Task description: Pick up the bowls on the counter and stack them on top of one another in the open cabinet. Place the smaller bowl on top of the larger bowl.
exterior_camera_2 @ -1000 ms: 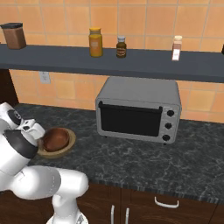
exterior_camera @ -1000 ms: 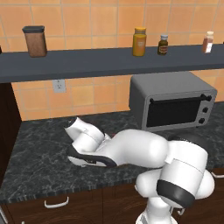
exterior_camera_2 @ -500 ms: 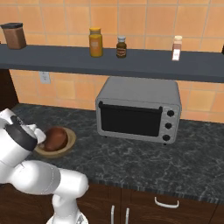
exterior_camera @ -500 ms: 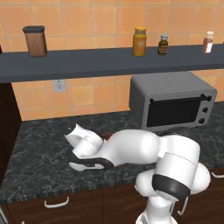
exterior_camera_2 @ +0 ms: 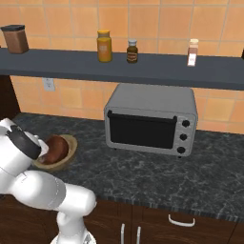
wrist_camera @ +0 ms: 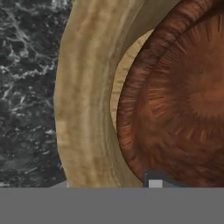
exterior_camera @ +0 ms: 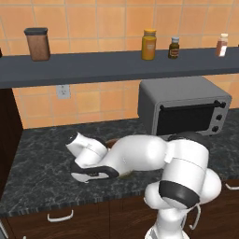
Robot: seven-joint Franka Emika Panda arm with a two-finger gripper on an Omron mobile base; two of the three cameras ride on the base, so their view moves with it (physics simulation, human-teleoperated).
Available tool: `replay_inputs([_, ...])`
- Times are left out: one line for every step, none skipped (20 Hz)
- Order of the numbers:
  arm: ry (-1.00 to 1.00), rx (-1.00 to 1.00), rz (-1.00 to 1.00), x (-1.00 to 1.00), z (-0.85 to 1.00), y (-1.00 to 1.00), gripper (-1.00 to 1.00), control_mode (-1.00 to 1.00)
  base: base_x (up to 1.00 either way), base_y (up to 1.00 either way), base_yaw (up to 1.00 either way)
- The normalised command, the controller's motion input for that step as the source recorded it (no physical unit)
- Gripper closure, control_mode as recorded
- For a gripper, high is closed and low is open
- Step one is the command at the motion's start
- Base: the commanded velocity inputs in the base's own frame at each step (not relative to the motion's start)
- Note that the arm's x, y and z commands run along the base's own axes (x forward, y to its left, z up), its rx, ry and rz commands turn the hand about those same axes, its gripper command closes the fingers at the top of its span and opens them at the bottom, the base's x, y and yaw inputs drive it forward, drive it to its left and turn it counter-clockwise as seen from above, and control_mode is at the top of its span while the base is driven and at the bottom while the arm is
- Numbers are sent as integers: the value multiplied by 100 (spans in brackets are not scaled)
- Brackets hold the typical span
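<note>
Flanking nested bowls (exterior_camera_2: 57, 151): microwave (exterior_camera_2: 151, 119), counter (exterior_camera_2: 157, 176).

- The small bowl (exterior_camera_2: 53, 148) sits inside the large bowl (exterior_camera_2: 69, 144), on the counter (exterior_camera_2: 143, 176) at its left end.
- The microwave (exterior_camera_2: 151, 118) stands on the counter at about 3 o'clock from the bowls, apart from them, against the wall.
- The shelf (exterior_camera_2: 143, 68) runs along the wall above the microwave and the bowls.
- On the shelf, a canister (exterior_camera_2: 15, 39) stands at the far left, about 11 o'clock from the bowls; a jar (exterior_camera_2: 104, 46) and a small bottle (exterior_camera_2: 132, 51) stand side by side above the microwave; a shaker (exterior_camera_2: 192, 52) stands further right.
- A wall outlet (exterior_camera_2: 48, 84) sits under the shelf, at 12 o'clock from the bowls.
- In the hand view, the small bowl (wrist_camera: 179, 100) lies toward 3 o'clock inside the large bowl's rim (wrist_camera: 83, 100), counter (wrist_camera: 26, 87) at 9 o'clock.
- Drawers (exterior_camera_2: 181, 221) lie below the counter.
</note>
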Motion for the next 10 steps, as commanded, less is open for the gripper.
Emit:
replay_inputs([0,0,0,-19,0,0,100,-100,0,0,0])
replay_inputs([0,0,0,-20,26,0,100,-100,0,0,0])
replay_inputs([0,0,0,-30,65,0,100,-100,0,0,0])
replay_inputs([-9,0,2,-69,91,0,100,-100,0,0,0])
replay_inputs([-23,0,7,-96,100,0,100,-100,0,0,0])
replay_inputs([-33,0,9,-100,100,0,100,-100,0,0,0])
replay_inputs([-39,-2,11,-100,100,0,100,-100,0,0,0])
replay_inputs([-40,-1,13,-96,100,0,100,-100,0,0,0])
replay_inputs([-39,-1,18,-86,100,0,100,-100,0,0,0])
replay_inputs([-42,-3,25,-84,100,0,100,-100,0,0,0])
